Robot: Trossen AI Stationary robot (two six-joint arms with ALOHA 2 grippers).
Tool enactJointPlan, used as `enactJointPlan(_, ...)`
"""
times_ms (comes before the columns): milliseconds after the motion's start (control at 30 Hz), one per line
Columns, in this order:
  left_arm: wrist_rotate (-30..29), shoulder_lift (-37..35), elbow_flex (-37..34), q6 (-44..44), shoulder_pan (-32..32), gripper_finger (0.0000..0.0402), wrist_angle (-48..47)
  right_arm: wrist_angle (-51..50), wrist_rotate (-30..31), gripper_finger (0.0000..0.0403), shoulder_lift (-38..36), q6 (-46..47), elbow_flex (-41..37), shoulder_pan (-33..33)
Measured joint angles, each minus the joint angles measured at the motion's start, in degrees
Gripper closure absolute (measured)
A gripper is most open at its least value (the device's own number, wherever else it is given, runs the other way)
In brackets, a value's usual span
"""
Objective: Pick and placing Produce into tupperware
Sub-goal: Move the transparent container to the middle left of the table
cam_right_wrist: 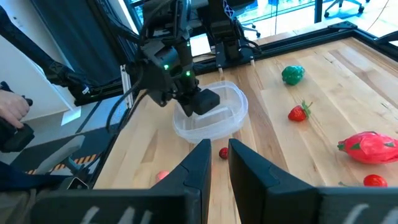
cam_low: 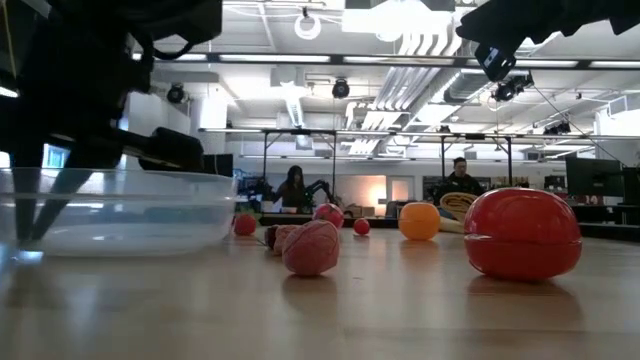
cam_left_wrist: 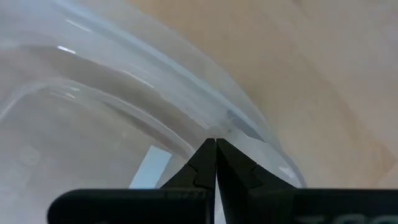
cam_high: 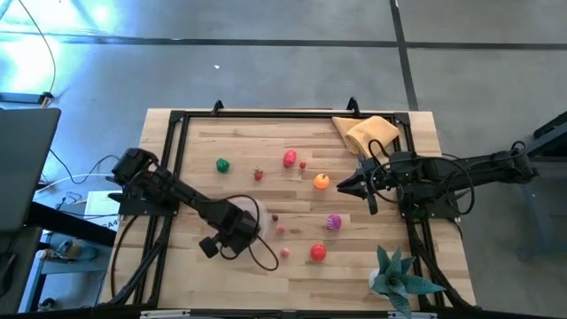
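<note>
- Table [cam_high: 221, 142]: wood top inside a black frame.
- Left arm: reaches in from the table's left edge; left gripper [cam_left_wrist: 216, 144] sits down in the tub, fingers pressed together, tips touching the clear wall, holding nothing.
- Right arm: comes in from the right edge; right gripper [cam_high: 340, 187] hangs above the table well right of the tub, fingers [cam_right_wrist: 200, 155] parted by a narrow gap, nothing between them.
- Tub [cam_right_wrist: 231, 118]: round, clear, near the front-left of the table, no produce visible inside.
- Plant [cam_high: 397, 275]: teal, far right of the tub, at the front edge.
- Cloth [cam_high: 368, 133]: tan, at the back-right corner.
- Produce: scattered right of the tub. Orange piece [cam_high: 322, 182] just beside the right gripper; purple piece [cam_high: 333, 222]; red piece [cam_high: 317, 252]; green piece [cam_high: 222, 165] behind the tub; pink piece [cam_low: 311, 247] near it.
</note>
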Motion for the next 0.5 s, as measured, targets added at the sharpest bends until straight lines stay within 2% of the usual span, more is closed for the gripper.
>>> enactJointPlan(233,-2.6,0.0,0.0,0.1,-1.0,0.0399,-0.4,-0.1,0.0,0.0359,0.0,0.0,0.0,0.0)
enactJointPlan(433,-15.8,-0.1,0.0,3.2,0.2,0.0399,-0.6,0.0,0.0,0.0359,0.0,0.0,0.0,0.0)
enactJointPlan(500,-16.6,-0.3,0.0,3.2,1.6,0.0399,-0.8,0.0,0.0,0.0359,0.0,0.0,0.0,0.0)
